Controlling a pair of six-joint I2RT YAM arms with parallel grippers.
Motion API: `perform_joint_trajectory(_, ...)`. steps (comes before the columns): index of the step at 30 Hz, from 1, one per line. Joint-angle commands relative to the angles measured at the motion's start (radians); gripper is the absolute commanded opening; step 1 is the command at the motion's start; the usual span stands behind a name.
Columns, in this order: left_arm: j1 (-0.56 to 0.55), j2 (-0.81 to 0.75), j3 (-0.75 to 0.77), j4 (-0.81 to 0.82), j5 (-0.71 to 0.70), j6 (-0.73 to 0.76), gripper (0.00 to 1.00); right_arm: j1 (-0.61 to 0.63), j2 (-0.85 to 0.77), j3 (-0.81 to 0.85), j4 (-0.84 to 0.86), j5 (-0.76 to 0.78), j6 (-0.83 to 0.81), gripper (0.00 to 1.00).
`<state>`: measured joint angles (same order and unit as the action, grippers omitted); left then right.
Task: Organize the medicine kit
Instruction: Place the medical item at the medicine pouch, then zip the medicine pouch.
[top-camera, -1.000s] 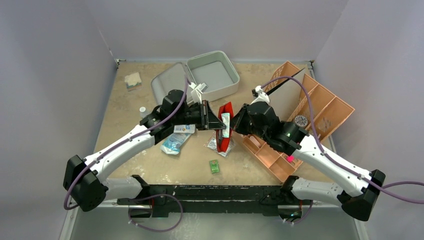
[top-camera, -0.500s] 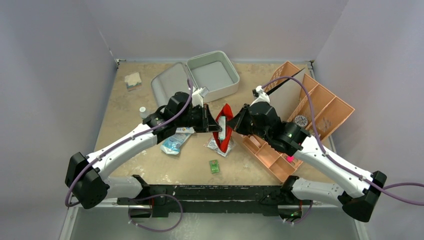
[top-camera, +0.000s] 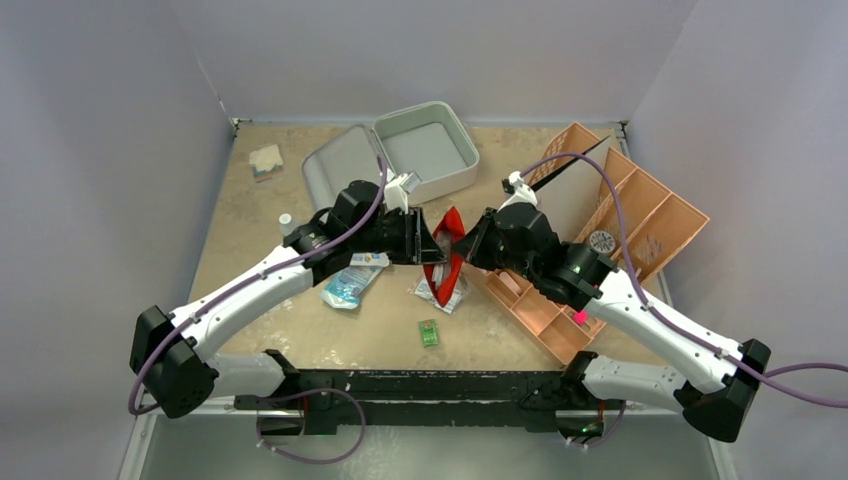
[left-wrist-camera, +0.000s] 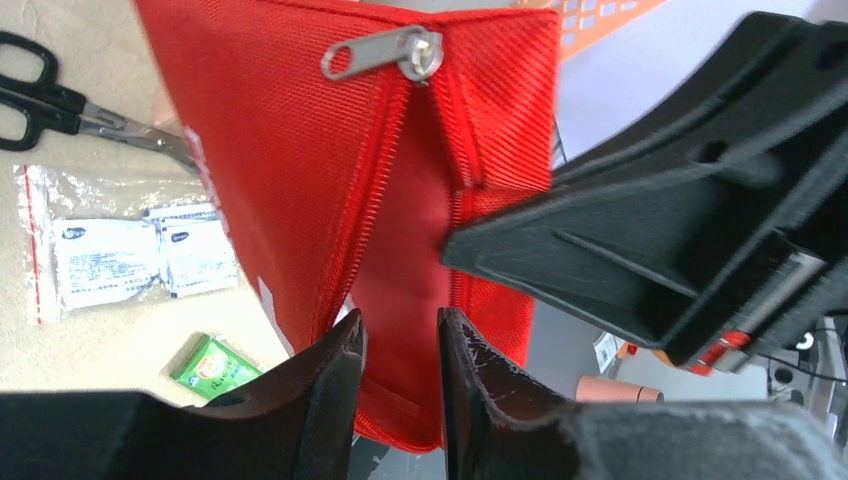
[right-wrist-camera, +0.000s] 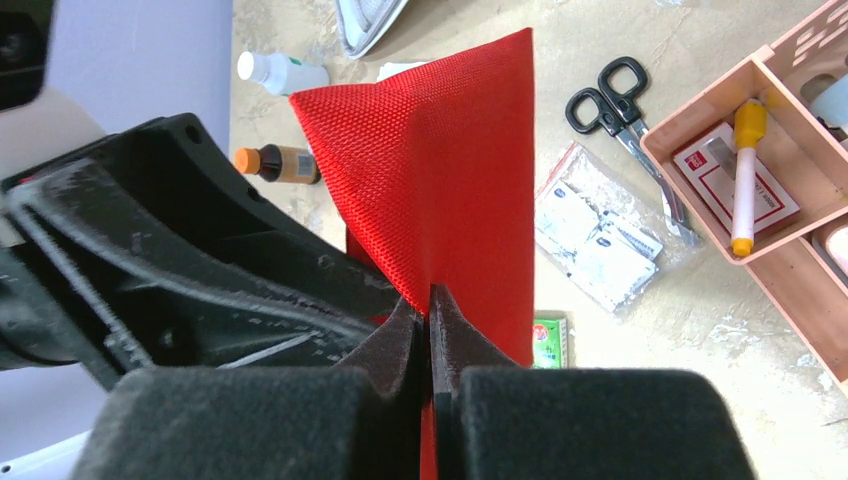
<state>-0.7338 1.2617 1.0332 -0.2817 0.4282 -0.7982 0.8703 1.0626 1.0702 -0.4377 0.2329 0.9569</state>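
Evidently little was packed: the medicine kit (top-camera: 430, 148) lay open, seemingly empty, while near it my right end effector (right-wrist-camera: 430, 300) pinched a red pouch (right-wrist-camera: 450, 170) and my left end effector (left-wrist-camera: 400, 325) stood slightly parted.

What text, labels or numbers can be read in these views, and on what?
Nothing can be read as words or numbers.
Sachets: blue logo and fine print, too small.
Green packet: round mark, blurred.
Card in the tray: red print, too small.
Brown bottle: label, too small.
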Motion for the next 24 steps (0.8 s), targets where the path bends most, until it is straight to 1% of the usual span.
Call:
perform_joint_trajectory(1, -0.003, -0.053, 0.079, -0.021, 0.051, 0.063, 0.33, 0.002, 0.004, -0.002, 0.039, -0.008, -0.026, 0.00)
perform_joint_trajectory(5, -0.004, -0.090, 0.106, -0.078, 0.030, 0.144, 0.33, 0.002, -0.011, -0.016, 0.047, -0.052, -0.073, 0.00)
perform_joint_trajectory(8, -0.003, -0.110, 0.139, -0.138, -0.006, 0.218, 0.32, 0.002, -0.044, -0.039, 0.076, -0.083, -0.114, 0.00)
perform_joint_trajectory(10, -0.002, -0.115, 0.169, -0.170, -0.009, 0.272, 0.31, 0.002, -0.063, -0.044, 0.064, -0.099, -0.125, 0.00)
perform_joint_trajectory(15, -0.001, -0.110, 0.251, -0.240, 0.018, 0.437, 0.18, 0.002, -0.082, -0.044, 0.072, -0.258, -0.250, 0.00)
perform_joint_trajectory(17, -0.001, -0.114, 0.289, -0.283, 0.011, 0.483, 0.15, 0.002, -0.083, -0.038, 0.067, -0.350, -0.321, 0.00)
perform_joint_trajectory(19, -0.002, -0.129, 0.316, -0.316, 0.008, 0.535, 0.16, 0.002, -0.077, -0.022, 0.042, -0.422, -0.392, 0.00)
perform_joint_trajectory(21, -0.002, -0.156, 0.333, -0.352, 0.018, 0.572, 0.18, 0.002, -0.066, -0.006, 0.001, -0.490, -0.460, 0.00)
perform_joint_trajectory(22, -0.001, -0.171, 0.337, -0.373, 0.033, 0.582, 0.19, 0.002, -0.063, -0.001, -0.018, -0.520, -0.488, 0.00)
perform_joint_trajectory(24, -0.001, -0.209, 0.327, -0.398, 0.113, 0.601, 0.22, 0.002, -0.069, -0.003, -0.028, -0.576, -0.536, 0.00)
